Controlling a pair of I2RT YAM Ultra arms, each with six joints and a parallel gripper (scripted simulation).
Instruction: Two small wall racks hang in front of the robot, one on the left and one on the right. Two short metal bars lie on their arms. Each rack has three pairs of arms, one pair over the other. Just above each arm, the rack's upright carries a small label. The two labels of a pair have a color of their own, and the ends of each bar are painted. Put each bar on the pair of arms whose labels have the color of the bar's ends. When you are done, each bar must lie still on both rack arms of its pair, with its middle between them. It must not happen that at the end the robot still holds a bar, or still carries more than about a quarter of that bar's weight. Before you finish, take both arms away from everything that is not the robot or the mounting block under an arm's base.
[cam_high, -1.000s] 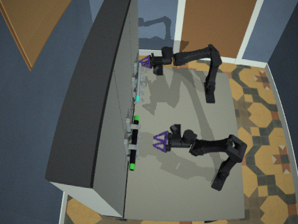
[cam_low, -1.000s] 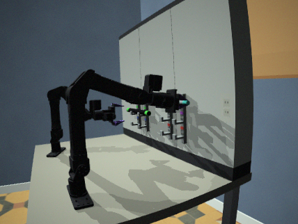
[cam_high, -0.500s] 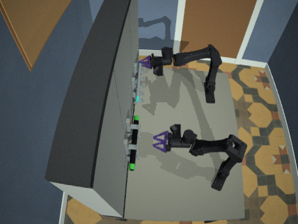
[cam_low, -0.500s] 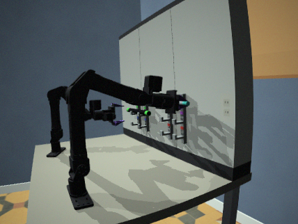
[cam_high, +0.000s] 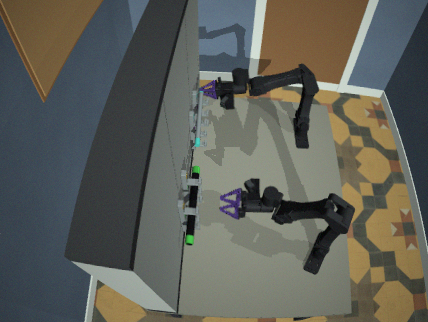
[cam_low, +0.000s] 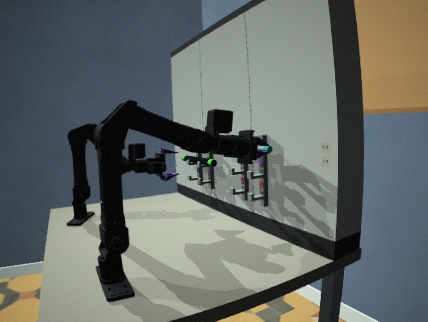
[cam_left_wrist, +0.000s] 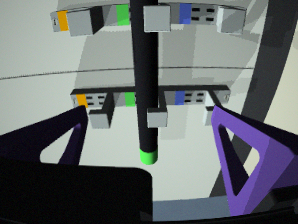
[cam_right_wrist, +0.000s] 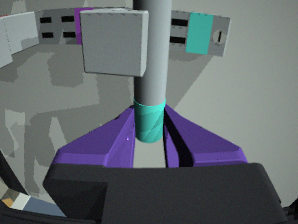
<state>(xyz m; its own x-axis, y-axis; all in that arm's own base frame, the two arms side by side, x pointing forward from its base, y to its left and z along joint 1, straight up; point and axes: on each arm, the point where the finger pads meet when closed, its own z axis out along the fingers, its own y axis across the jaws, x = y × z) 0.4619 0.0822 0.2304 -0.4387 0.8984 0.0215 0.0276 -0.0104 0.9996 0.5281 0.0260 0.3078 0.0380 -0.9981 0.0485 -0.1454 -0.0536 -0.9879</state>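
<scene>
Gripping the turquoise end of the grey bar (cam_high: 199, 115) (cam_low: 265, 148) (cam_right_wrist: 152, 55), the right gripper (cam_high: 202, 90) (cam_low: 262, 146) (cam_right_wrist: 148, 112) has its fingers drawn nearly together, one pressed to each side of the painted tip. Most of their travel is taken up, with just the bar's thickness between them. The bar reaches along the front of the right rack (cam_high: 192, 120) (cam_low: 266, 170) (cam_right_wrist: 222, 37), its other turquoise end out past the far side. It sits level with the topmost pair of arms, just under the turquoise label (cam_right_wrist: 200, 34) and above the purple one (cam_low: 260, 162) (cam_right_wrist: 78, 25); whether it bears on the rack arms or floats slightly over them I cannot tell.

The left gripper (cam_high: 221, 202) (cam_low: 177, 163) (cam_left_wrist: 149, 112) stands fully open and empty, its fingers spread wide and touching nothing. It is drawn back from the black bar (cam_high: 193, 200) (cam_low: 199, 160) (cam_left_wrist: 146, 60) (the wrist view makes that bar seem to run between the fingertips, but the top view shows a gap). This bar, green at both ends, lies across the middle pair of arms on the left rack (cam_high: 184, 180) (cam_low: 212, 175) (cam_left_wrist: 227, 95), just below the green labels (cam_left_wrist: 122, 15), its ends sticking out past both arms.
</scene>
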